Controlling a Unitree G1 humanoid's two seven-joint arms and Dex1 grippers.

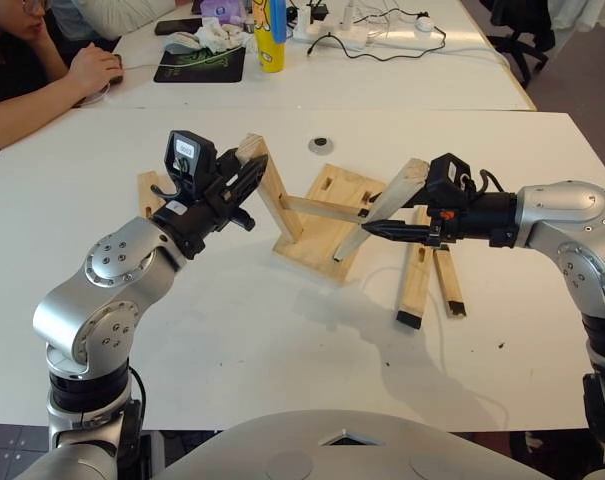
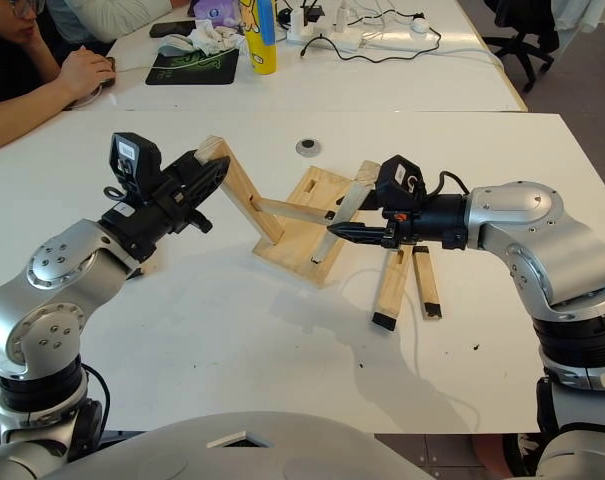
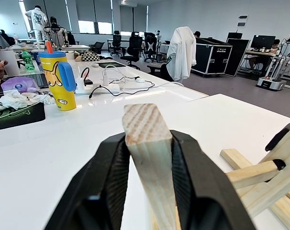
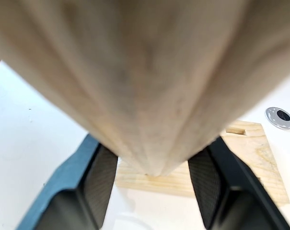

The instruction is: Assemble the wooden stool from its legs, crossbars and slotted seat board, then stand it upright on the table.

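On a white office surface (image 1: 282, 340), the left pincer (image 1: 244, 183) was closed tight on one leg (image 1: 280, 205), with a crossbar (image 1: 327, 207) not yet joined to a second leg (image 1: 404, 180) clamped in the right pincer (image 1: 374, 220), over the flat seat board (image 1: 317, 250); lowering the right leg, its end aligned with its slot, looked wisest.

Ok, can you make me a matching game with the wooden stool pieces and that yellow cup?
Things: 1 left pale wooden leg; 2 right pale wooden leg; 3 oblong slotted wooden seat board; 4 tall yellow cup.
Places: A on the far table; B in the right gripper; C lying on the near white table; D in the left gripper.
Pairs: 1-D, 2-B, 3-C, 4-A.
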